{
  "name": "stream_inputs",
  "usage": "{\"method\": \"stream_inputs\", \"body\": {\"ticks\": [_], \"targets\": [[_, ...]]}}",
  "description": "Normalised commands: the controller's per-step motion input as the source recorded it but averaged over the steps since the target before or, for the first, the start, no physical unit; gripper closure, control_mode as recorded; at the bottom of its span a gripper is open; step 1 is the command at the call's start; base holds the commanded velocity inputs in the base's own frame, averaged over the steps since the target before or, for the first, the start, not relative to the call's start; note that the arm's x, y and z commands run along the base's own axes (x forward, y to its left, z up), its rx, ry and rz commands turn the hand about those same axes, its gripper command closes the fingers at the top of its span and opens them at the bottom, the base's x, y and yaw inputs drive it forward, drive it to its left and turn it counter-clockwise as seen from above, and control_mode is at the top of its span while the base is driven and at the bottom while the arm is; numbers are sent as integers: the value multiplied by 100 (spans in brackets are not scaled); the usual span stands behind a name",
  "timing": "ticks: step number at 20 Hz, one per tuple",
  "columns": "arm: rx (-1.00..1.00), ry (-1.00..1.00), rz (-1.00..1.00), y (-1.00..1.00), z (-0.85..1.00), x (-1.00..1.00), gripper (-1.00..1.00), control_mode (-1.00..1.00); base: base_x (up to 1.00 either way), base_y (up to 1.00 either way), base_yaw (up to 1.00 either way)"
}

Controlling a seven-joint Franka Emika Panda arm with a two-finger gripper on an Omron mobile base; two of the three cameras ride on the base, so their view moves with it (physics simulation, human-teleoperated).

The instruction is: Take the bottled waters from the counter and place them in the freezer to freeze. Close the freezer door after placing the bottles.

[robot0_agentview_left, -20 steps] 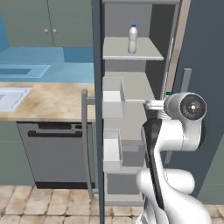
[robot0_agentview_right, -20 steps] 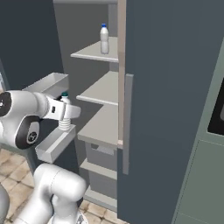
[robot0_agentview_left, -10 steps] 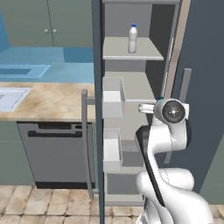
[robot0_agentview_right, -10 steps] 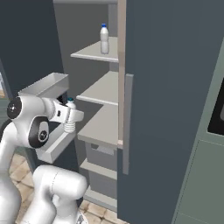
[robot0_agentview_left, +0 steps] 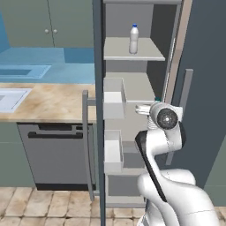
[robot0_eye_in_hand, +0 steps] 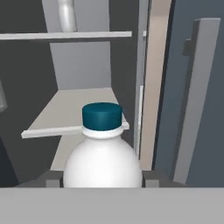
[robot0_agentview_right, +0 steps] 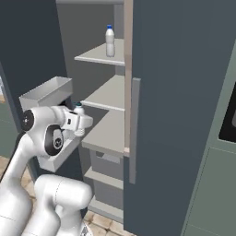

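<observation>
Two bottled waters in play: one stored, one in transit.

One bottle (robot0_agentview_left: 133, 39) is standing upright on the top shelf (robot0_agentview_left: 115, 49) of the freezer (robot0_agentview_right: 103, 92), at roughly 12 o'clock above the arm, apparently parked there as the finished half of the job. The gripper (robot0_eye_in_hand: 103, 178) is pinching the second bottle (robot0_eye_in_hand: 103, 162) by its body, cap up, the grip looking chosen to keep it upright for setting down. It is hovering just outside the compartment, with the middle shelf (robot0_eye_in_hand: 81, 113) lying beyond it at 12 o'clock in the hand view. The freezer door (robot0_agentview_left: 98, 110) is standing wide open at 9 o'clock of the arm, its white bins (robot0_agentview_left: 113, 98) facing inward. The counter (robot0_agentview_left: 48, 102) is lying further off at 9 o'clock, over the dishwasher (robot0_agentview_left: 55, 154); tiled floor (robot0_agentview_left: 44, 203) is showing below.
</observation>
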Motion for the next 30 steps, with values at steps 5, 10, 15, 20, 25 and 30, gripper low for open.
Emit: {"method": "stream_inputs", "body": {"ticks": [5, 10, 15, 20, 25, 30], "targets": [[0, -23, 1, 0, -1, 39, 100, -100, 0, 0, 0], [-2, -5, 0, 1, 5, 27, 100, -100, 0, 0, 0], [-1, 4, -2, 0, 26, 15, 100, -100, 0, 0, 0], [0, 3, -2, 0, 29, 16, 100, -100, 0, 0, 0], [0, 2, 0, 0, 3, 35, 100, -100, 0, 0, 0], [0, -4, 0, 0, 0, 35, 100, -100, 0, 0, 0]]}}
